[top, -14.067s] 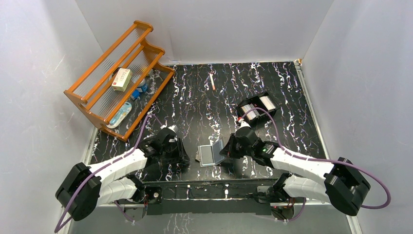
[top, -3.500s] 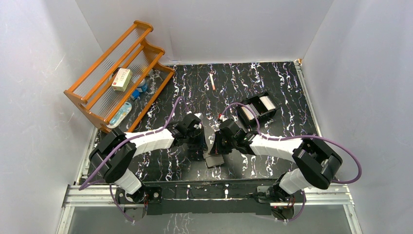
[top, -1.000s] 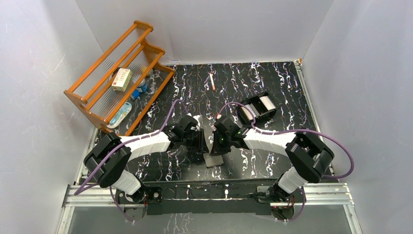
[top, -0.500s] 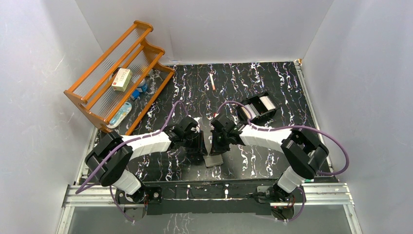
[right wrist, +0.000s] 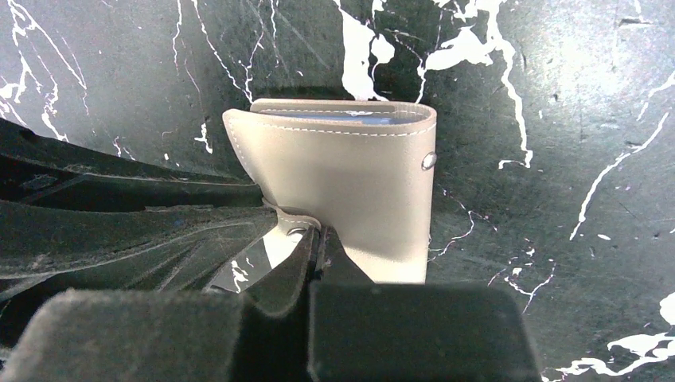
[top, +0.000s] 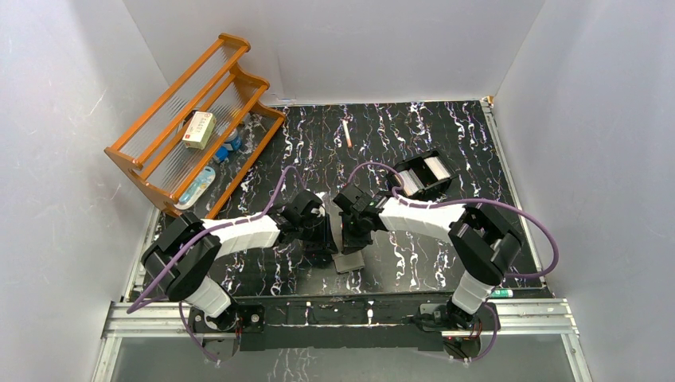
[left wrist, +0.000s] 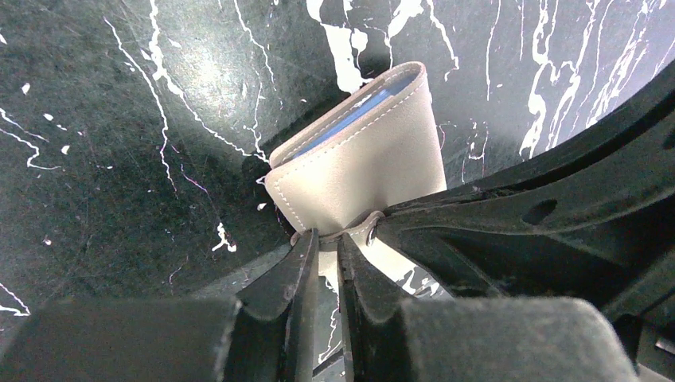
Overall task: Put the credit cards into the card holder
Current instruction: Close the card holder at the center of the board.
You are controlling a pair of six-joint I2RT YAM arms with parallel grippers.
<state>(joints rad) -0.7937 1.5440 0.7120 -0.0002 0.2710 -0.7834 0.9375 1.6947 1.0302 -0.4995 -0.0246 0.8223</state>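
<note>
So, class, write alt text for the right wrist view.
A folded grey-beige card holder lies on the black marbled table. The shut right gripper sits at its snap tab; the left gripper points in from the left.

In the top view I see the card holder (top: 349, 261) low at frame centre on the table (top: 306, 147), the tray (top: 419, 176) up and right of it, the rack (top: 193, 127) at upper left.

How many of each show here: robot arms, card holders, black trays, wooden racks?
robot arms: 2 (left arm, right arm)
card holder: 1
black tray: 1
wooden rack: 1
total: 5
</note>
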